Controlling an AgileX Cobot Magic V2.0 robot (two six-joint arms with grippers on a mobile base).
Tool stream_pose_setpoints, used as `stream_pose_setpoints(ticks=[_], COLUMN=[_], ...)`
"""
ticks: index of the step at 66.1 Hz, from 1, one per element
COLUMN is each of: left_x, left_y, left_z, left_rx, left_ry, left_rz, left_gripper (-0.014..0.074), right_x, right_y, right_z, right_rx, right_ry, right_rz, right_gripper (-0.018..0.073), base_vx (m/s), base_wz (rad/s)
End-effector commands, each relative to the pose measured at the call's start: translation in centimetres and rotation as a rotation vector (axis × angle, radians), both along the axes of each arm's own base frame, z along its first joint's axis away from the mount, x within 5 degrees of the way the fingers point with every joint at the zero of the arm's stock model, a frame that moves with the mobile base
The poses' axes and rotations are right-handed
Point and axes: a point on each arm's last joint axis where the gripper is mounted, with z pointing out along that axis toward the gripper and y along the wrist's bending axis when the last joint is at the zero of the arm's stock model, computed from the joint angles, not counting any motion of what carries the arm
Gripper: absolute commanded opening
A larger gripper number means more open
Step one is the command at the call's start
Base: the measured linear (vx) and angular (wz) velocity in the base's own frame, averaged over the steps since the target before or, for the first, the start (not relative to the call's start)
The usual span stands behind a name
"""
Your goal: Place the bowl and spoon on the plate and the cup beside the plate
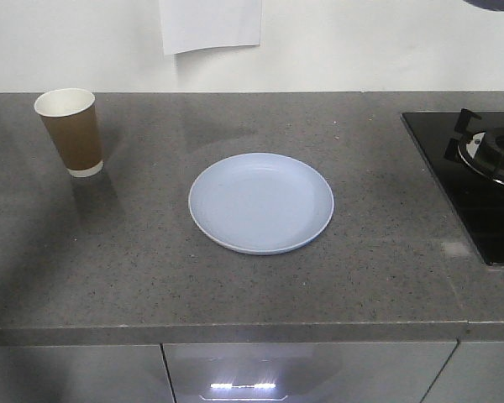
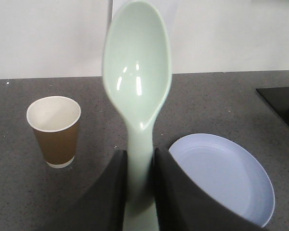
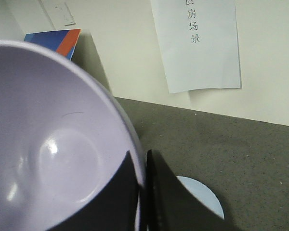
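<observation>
Clamped between the two dark fingers (image 2: 111,192) of the left gripper (image 2: 139,161), the spoon (image 2: 137,82) stands with its handle pinched and its hollow head up toward the lens. The right gripper (image 3: 144,166) is closed on the rim of the bowl (image 3: 53,144), one finger inside the wall and one outside, so the bowl fills that view's left half.

Below both lies a speckled dark grey counter (image 1: 151,252) against a white wall (image 1: 361,42). Seen from the left gripper, the cup (image 2: 54,131) stands upright ahead and to the left of the fingers, and the plate (image 2: 221,178) lies flat just to their right. Past the right gripper's outer finger only a sliver of the plate shows.

From the front, cup and plate sit well apart. That view takes in the black hob (image 1: 479,185) with its burner and the grey cabinet fronts (image 1: 307,369). Only the right wrist view shows the printed characters on the wall sheet (image 3: 197,43) and a blue-and-orange item (image 3: 55,41) behind the bowl.
</observation>
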Motion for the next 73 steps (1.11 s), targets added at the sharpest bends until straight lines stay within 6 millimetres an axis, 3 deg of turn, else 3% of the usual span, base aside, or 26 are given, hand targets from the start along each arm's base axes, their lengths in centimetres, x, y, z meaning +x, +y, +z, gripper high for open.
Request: stream_pose_setpoints(ticks=[1,73], left_x=[-0.59,-0.59], left_y=[0.06,0.06], left_z=[1.78,1.78], left_rx=[-0.031,-0.031], left_ry=[-0.105,-0.105], left_rz=[0.005,0.005], left_gripper=[-0.0006,-0.0006], right_x=[-1.53,-1.53], right_y=[0.86,0.86], right_z=[1.78,1.78], right_rx=[0.025,0.025], right_ry=[-0.071,-0.07], right_rz=[0.045,0.045], right_gripper=[-0.0006,-0.0006], base_vx=[0.0,0.01], base_wz=[0.0,0.0])
